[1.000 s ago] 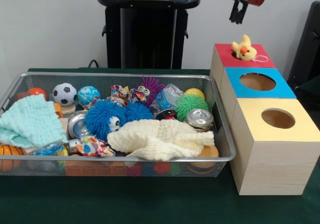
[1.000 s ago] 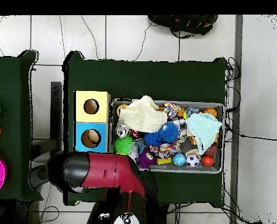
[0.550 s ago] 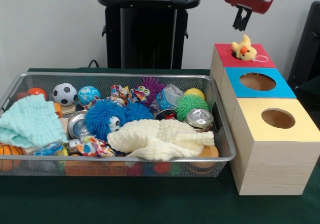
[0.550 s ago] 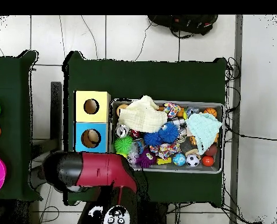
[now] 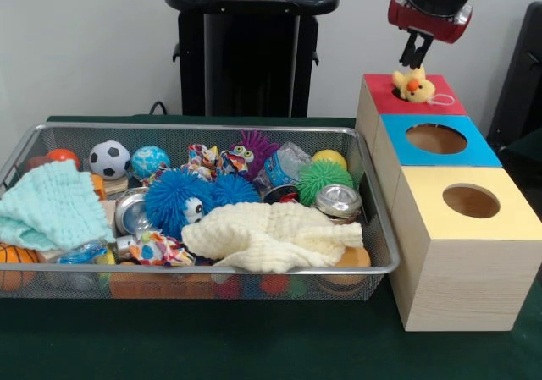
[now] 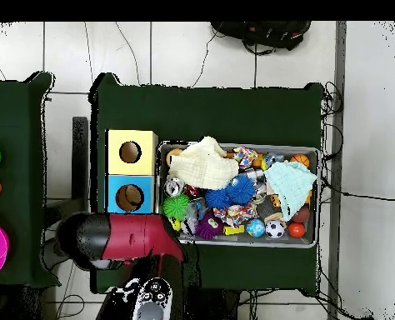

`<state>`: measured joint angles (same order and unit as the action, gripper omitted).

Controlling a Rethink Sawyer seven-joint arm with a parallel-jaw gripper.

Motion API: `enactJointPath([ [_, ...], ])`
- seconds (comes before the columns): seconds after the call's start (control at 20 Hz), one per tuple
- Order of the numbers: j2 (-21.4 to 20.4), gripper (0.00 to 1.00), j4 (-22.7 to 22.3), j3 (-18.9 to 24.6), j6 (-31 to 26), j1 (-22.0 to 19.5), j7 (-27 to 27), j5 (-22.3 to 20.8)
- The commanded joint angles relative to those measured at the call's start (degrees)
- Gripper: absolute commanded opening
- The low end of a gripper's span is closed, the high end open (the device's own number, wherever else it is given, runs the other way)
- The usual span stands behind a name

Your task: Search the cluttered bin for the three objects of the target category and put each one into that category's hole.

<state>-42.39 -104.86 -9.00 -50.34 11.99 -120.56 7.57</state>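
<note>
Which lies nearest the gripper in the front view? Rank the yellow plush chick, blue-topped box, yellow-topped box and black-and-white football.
1. Yellow plush chick, directly under the gripper, on the red-topped box.
2. Blue-topped box, just below.
3. Yellow-topped box, lower right.
4. Black-and-white football, far left in the wire bin.

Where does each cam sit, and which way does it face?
Front view: across the table from the robot, facing it over the wire bin; shows the black pedestal and the end effector above the yellow chick toy sitting in the red box's hole.
Overhead view: above the table, looking straight down; shows the red and black arm covering the red box.
Shared: bin, blue box, yellow box, cream cloth, soccer ball; layouts are turned half round.
</note>
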Motion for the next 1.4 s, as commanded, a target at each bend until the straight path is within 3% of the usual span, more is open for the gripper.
enactJointPath([
  [0.05,1.80,0.00,3.22,3.43,2.40,-0.60,-8.85,1.63],
  [0.45,2.54,0.00,6.71,3.20,-1.45,-0.12,-10.57,2.22],
  [0.6,3.92,0.00,7.31,2.70,-0.07,1.11,-11.64,1.72],
  [1.05,15.75,0.00,4.24,2.77,24.21,1.34,-11.20,-0.63],
  [1.4,15.20,0.00,-0.35,5.32,30.67,-1.46,-7.88,-0.66],
])
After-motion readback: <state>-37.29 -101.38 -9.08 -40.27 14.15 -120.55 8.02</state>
